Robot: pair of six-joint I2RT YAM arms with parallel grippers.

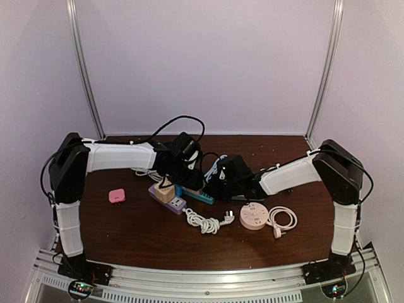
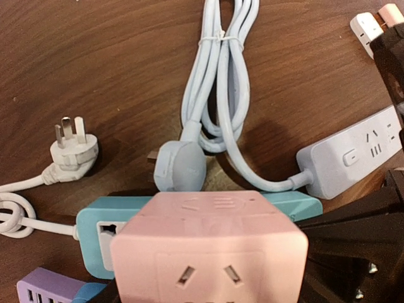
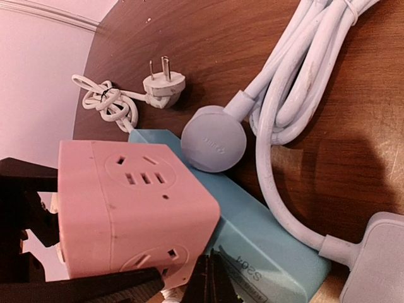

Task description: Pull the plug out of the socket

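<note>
A pink cube plug adapter (image 2: 208,246) sits on a teal power strip (image 2: 95,233); both also show in the right wrist view, the cube (image 3: 126,202) over the strip (image 3: 271,240). I cannot tell whether its pins are in or out of the socket. My left gripper (image 1: 186,172) is shut on the cube, which fills the space between its jaws; a black finger (image 3: 19,214) lies against the cube's side. My right gripper (image 3: 211,284) is shut, its tips against the teal strip beside the cube. In the top view (image 1: 221,183) the arms hide the cube.
A grey-blue round plug (image 2: 180,165) with bundled cord (image 2: 221,82) and white strip (image 2: 350,154) lies behind the teal strip. A white three-pin plug (image 2: 69,148), purple strip (image 1: 172,202) with tan cube (image 1: 164,190), small pink adapter (image 1: 117,196) and round pink socket (image 1: 254,216) lie around.
</note>
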